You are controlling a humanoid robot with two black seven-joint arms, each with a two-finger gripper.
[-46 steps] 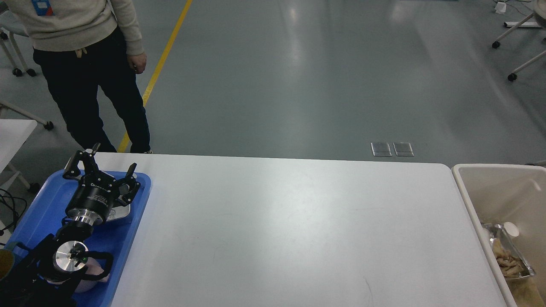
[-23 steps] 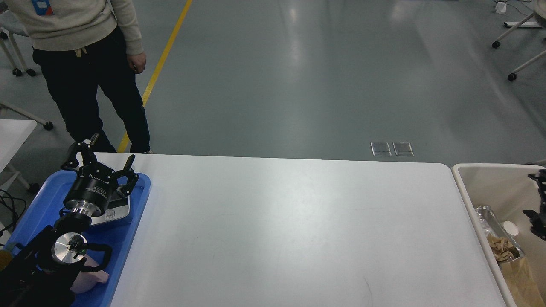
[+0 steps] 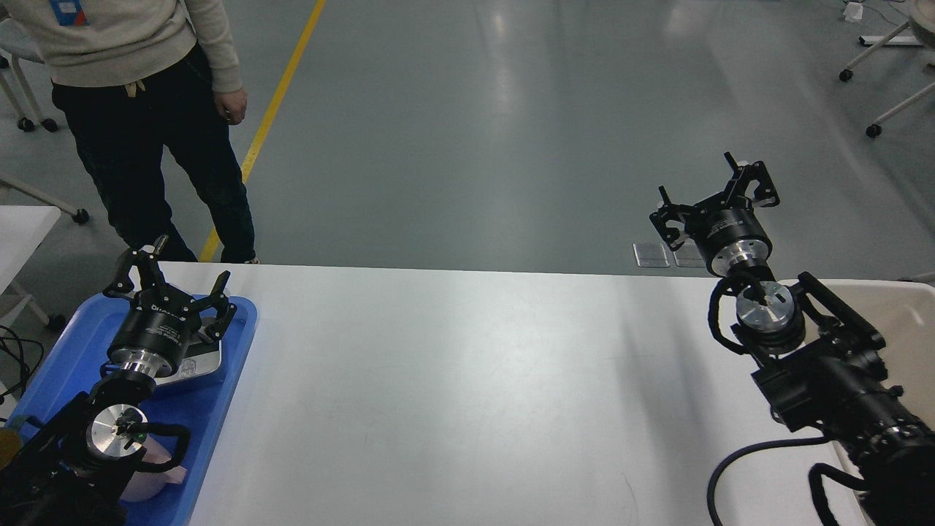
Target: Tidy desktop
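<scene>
— What is shown of the room and the surface?

— A grey workshop floor with a yellow line [image 3: 281, 95] is seen behind a wide white worktop [image 3: 467, 394], the desktop of the task, which fills the lower middle of the head view. No loose item is seen on its bare surface. A person [image 3: 139, 95] in a beige top and dark trousers is pictured standing beyond its far left corner.

— Where are the two hands placed?

— The left hand [image 3: 172, 281] is held above the blue tray [image 3: 219, 409] at the worktop's left end, its fingers spread and nothing gripped between them. A shallow metal dish [image 3: 201, 361] and a pale pink item [image 3: 157, 475] are seen lying in the tray beneath the arm. The right hand [image 3: 719, 197] is raised over the worktop's far right corner, fingers likewise spread and empty. The beige bin [image 3: 909, 314] at the right end is largely hidden by that arm.

— Which step can be judged to be in hand?

— The clearing itself appears all but done: things are seen in the tray, and nothing is left on the desktop. The step in hand is judged to be a release and withdrawal.

— What is called for next?

— The left hand is already clear of the tray rim, and both arms can now be brought to rest. Whether anything lies out of view cannot be told.
</scene>
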